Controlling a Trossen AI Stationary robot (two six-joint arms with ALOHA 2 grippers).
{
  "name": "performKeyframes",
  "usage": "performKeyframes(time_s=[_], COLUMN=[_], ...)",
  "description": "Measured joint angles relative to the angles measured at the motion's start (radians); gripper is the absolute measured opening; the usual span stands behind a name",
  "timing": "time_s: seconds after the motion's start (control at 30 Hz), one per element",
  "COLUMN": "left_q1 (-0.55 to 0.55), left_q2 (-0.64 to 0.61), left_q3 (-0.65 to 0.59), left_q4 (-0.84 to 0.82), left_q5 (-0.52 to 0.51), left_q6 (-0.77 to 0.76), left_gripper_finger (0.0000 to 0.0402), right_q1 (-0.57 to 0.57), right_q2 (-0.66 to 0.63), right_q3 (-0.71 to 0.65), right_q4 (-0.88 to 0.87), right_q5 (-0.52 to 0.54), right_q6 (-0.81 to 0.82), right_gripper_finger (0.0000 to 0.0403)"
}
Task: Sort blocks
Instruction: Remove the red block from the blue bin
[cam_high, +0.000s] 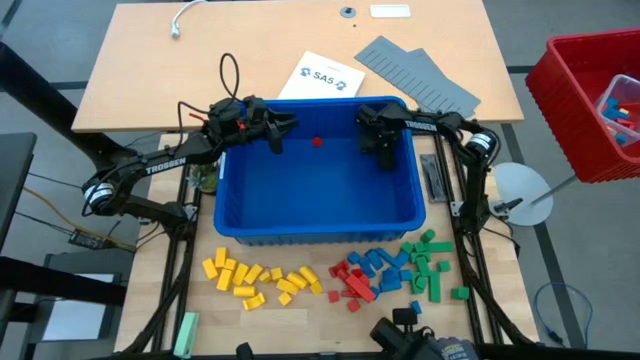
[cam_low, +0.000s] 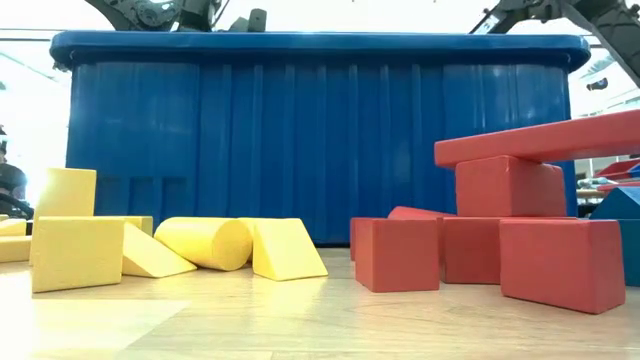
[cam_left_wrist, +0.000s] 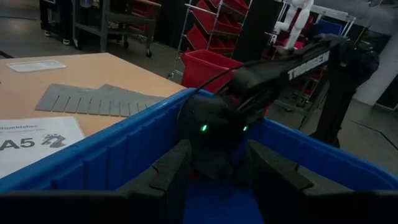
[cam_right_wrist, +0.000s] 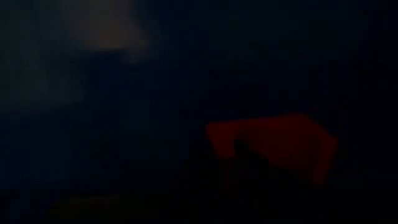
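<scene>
Reading "TROSSEN" on your left arm (cam_high: 170, 160) | left gripper (cam_high: 282, 133) part open, empty | right gripper (cam_high: 378, 150) inside blue bin (cam_high: 320, 215), grip untellable

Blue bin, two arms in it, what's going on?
A block sort. Both arms reach into the blue bin. The right hand is low at the bin's far right; the right wrist view shows a red block right at it, but a grip isn't clear. Another red block lies on the bin floor between the arms. The left hand hangs open at the far left. Yellow, red, blue and green piles sit in front of the bin.
</scene>
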Motion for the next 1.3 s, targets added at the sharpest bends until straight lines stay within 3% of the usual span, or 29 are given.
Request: performKeyframes(time_s=[0.37,0.6,0.93,1.3], left_q1=[0.0,0.0,0.0,0.0], left_q2=[0.0,0.0,0.0,0.0], left_q3=[0.0,0.0,0.0,0.0], left_q4=[-0.001,0.0,0.0,-0.001], left_q5=[0.0,0.0,0.0,0.0], left_q6=[0.0,0.0,0.0,0.0], left_gripper_finger=[0.0163,0.0163,0.0163,0.0163], right_q1=[0.093,0.258,0.68,1.1], right_q2=[-0.329,-0.602,-0.796,-0.723], right_q3=[0.0,0.0,0.001,0.001], right_q4=[-0.016,-0.003,0.107,0.21], right_q5=[-0.181,-0.344,-0.307,-0.132], right_q6=[0.156,0.408,0.742,0.896], right_gripper_finger=[0.0015,0.0018,0.0017,0.0017])
